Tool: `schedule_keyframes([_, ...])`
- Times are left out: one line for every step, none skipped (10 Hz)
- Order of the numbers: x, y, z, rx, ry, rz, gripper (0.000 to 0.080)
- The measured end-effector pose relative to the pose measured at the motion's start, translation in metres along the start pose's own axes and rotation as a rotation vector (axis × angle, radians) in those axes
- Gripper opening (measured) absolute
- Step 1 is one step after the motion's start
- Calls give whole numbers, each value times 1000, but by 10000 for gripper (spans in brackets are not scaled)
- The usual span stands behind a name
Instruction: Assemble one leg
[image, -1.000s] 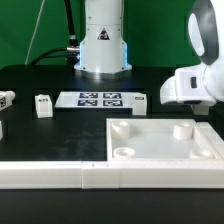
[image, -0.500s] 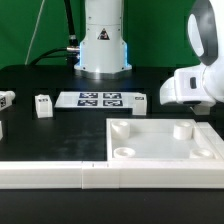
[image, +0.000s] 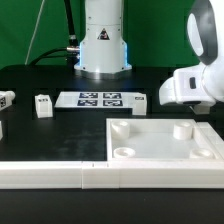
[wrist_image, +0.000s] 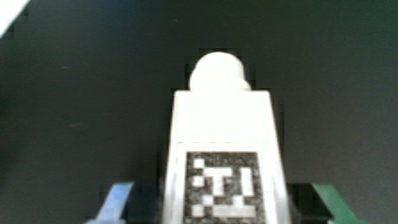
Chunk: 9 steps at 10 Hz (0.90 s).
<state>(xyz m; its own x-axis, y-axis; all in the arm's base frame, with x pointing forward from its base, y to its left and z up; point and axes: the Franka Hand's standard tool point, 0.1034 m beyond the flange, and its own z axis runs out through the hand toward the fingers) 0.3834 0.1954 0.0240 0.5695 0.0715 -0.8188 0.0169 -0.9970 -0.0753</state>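
Observation:
In the wrist view a white leg (wrist_image: 222, 130) lies on the black table, its rounded peg end pointing away and its black-and-white tag facing the camera. My gripper (wrist_image: 228, 202) is closed on the tagged end, with a finger on each side of the leg. In the exterior view the hand (image: 195, 88) hangs at the right behind the big white tray (image: 160, 150); its fingers and this leg show as a small white shape just below the hand. Another leg (image: 43, 105) stands at the exterior view's left, and a tagged one (image: 5, 98) sits at the left edge.
The marker board (image: 100, 99) lies in front of the robot base (image: 102, 45). A long white rail (image: 50, 172) runs along the front, level with the tray. The tray has raised corner sockets (image: 183, 130).

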Motion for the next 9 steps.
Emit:
schedule_keyframes([-17, 10, -23, 11, 37, -9, 290])
schedule_keyframes([-31, 19, -35, 19, 59, -14, 290])
schedule_keyframes([-40, 28, -47, 28, 85, -16, 290])
schedule_keyframes([-45, 33, -53, 32, 107, -11, 291])
schedule_keyframes([-45, 32, -49, 31, 101, -11, 291])
schedule_keyframes([-41, 31, -49, 33, 120, -11, 291])
schedule_keyframes([-36, 31, -55, 37, 207, -8, 291])
schedule_keyframes([-36, 31, -56, 36, 278, -6, 291])
schedule_keyframes([-31, 35, -60, 34, 379, -29, 291])
